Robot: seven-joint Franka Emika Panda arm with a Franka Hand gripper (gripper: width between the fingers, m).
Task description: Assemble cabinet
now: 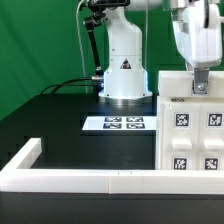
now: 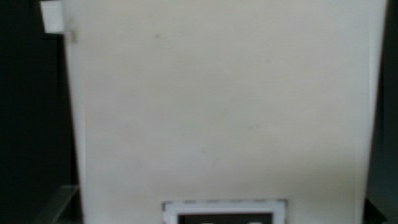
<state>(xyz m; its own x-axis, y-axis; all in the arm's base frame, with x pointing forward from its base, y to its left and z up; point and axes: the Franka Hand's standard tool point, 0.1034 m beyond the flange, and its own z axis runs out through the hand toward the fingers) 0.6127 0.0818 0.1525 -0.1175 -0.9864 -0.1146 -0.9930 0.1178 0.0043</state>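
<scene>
Key relation: the large white boxy plastic cabinet (image 1: 172, 88) sits directly under the two-finger gripper (image 1: 200, 86). The gripper hangs from the white arm at the exterior view's top right, with its tips at the cabinet's upper face. I can't tell whether they touch it.

Cabinet is at the exterior view's far right on the black table (image 1: 60, 120), just behind the long white border rail (image 1: 90, 180). It's right next to the flat white marker board (image 1: 118, 124). Its front with the black-and-white tags faces the exterior camera.

Long axis: can't fix it, since the body is cut off by the exterior view's right edge.

The wrist view is almost all plain white cabinet wall (image 2: 214, 110), with one tag (image 2: 224, 212) at the frame edge (so the camera is very close and looking flat onto that wall).

Gripper state: can't tell whether it's spread or clamped, because the fingers blur into the white body.

My read: the next move is right here at this body, not a reach across the table.
</scene>
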